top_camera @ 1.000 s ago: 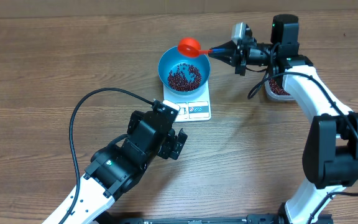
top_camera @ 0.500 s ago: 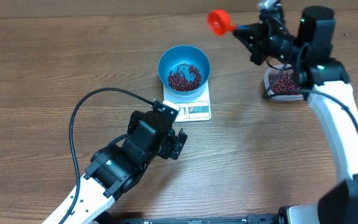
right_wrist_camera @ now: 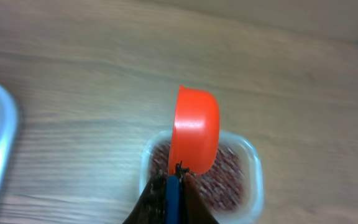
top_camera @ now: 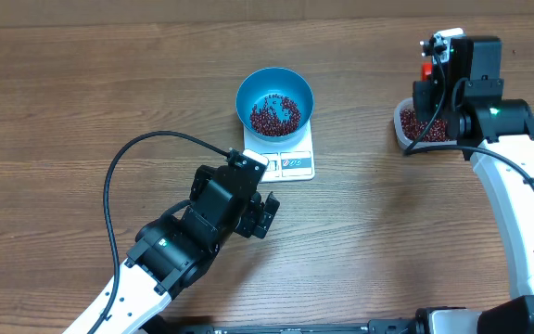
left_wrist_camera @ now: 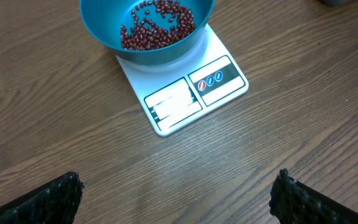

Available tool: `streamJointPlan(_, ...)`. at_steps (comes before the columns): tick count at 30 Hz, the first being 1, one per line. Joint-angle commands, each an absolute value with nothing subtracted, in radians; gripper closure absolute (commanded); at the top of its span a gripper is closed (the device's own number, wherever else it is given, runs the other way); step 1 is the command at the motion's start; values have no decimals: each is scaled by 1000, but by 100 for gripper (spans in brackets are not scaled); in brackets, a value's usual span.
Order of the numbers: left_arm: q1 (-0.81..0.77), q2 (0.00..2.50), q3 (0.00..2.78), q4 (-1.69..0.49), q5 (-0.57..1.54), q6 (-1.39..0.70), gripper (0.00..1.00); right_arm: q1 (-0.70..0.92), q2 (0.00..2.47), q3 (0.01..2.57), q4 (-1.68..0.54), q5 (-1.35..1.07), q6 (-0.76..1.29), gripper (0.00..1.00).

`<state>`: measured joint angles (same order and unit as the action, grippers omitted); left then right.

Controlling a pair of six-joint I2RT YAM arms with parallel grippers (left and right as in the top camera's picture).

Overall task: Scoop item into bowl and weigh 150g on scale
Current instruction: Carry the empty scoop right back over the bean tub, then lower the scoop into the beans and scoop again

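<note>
**While the scoop hangs near the tub: taking the next load of beans**

Because the right jaws are clenched on the blue handle of the orange scoop (right_wrist_camera: 194,134), the step in hand is judged to be a refill. The scoop sits high up near the clear tub (right_wrist_camera: 255,177) and the beans (right_wrist_camera: 229,171) heaped inside it. It does not touch them yet. To do this well, dip the lip into the heap, draw it through shallowly, and lift it level so that no beans roll off on the way across the table (top_camera: 63,102). Take small loads, since the target weight is easily overshot. A shallow layer of beans lies in the blue bowl (top_camera: 244,93), which stands on the white scale (top_camera: 297,165), well apart from the right jaws. The left jaws, spread wide and empty, sit near the scale's front edge, with bowl and scale ahead of them.
</note>
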<state>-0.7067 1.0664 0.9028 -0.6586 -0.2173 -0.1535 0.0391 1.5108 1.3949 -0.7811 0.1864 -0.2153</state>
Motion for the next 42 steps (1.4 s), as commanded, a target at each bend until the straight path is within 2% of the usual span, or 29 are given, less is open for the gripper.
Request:
streamJointPlan(1, -705, 1073, 898, -657, -212, -142, 0, 36, 1494, 1396, -802, 326, -214, 96)
streamJointPlan(5, -705, 1073, 898, -657, -212, -142, 0, 36, 1494, 1394, -834, 392, -214, 96)
streamJointPlan(17, -705, 1073, 898, -657, -212, -142, 0, 25, 1573, 1393, -937, 392, -217, 96)
streamJointPlan(42, -705, 1073, 898, -657, -212, -142, 1, 23, 1794, 1393, -949, 356, -266, 96)
